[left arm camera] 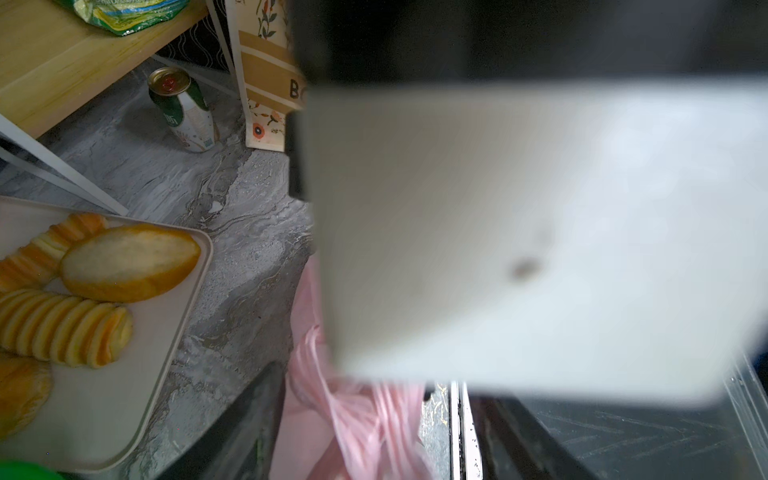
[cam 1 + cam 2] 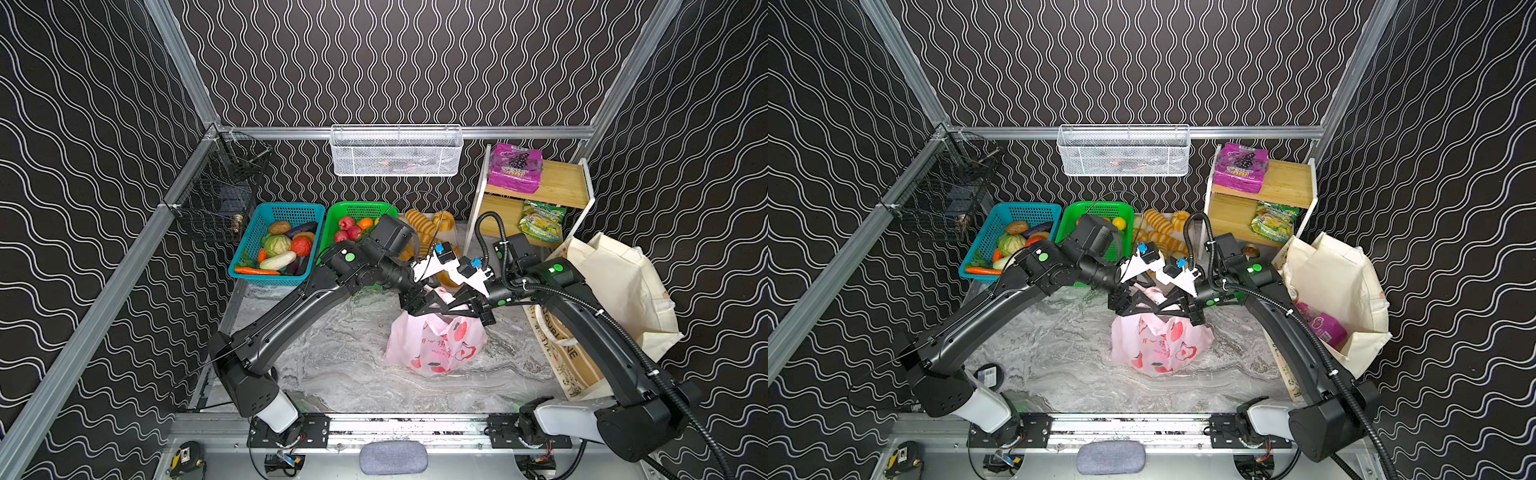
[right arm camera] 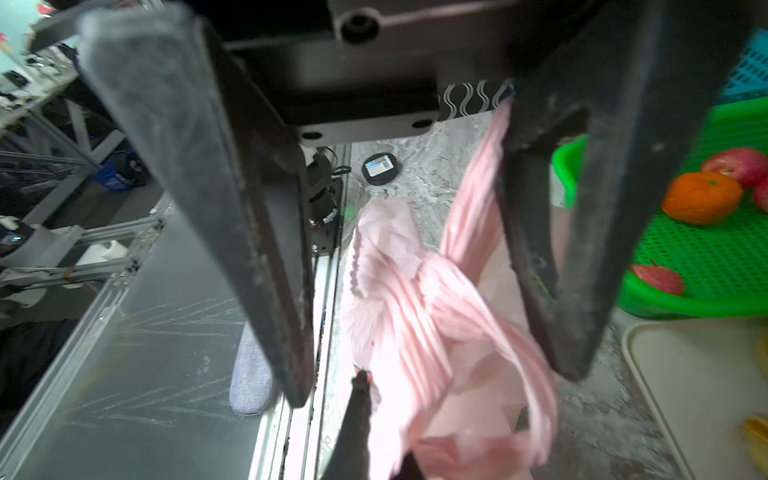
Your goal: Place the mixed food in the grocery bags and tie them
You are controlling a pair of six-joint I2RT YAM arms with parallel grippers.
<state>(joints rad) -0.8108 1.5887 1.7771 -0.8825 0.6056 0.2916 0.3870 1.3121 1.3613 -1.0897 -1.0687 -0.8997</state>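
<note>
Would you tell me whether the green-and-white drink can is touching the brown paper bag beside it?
Apart. The left wrist view shows a strip of marble tabletop between the drink can and the brown paper bag.

Bread loaves (image 1: 129, 262) lie on a beige tray (image 1: 124, 395).

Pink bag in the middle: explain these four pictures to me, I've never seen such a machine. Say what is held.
Two robot arms work here, each with a pincer-like end effector. Two pictures look down from overhead; two come from cameras on the arms' wrists. On the marble table: a pink plastic bag, a blue basket of vegetables, a green basket of fruit, a bread tray, a shelf, a cream tote. The right end effector is shut, apparently pinching the bag's twisted handles; the left end effector stands open, one strand against a finger.
</note>
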